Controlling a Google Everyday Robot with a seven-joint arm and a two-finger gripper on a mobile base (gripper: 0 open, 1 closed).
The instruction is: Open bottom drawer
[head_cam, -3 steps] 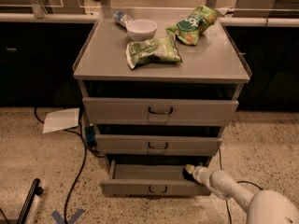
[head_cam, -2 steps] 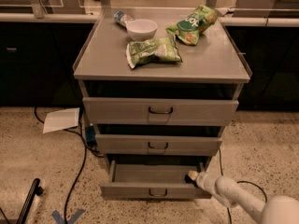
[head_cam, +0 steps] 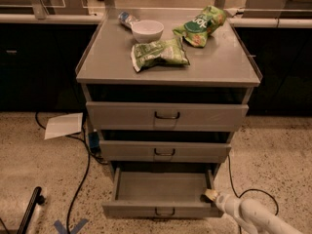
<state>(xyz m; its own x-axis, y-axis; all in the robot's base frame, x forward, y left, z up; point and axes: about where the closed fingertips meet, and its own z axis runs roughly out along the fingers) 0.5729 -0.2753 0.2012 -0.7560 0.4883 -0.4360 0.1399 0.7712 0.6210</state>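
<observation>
grey bottom drawer stands pulled out; pincer at its right front corner.

Dim overhead light; pale claw at bottom drawer, right corner.

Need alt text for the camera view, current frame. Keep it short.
The bottom drawer of a grey three-drawer cabinet stands pulled out, nothing visible inside it, with the robot's gripper at its front right corner. On the cabinet's top are a white bowl, two green snack bags and a bottle.
</observation>
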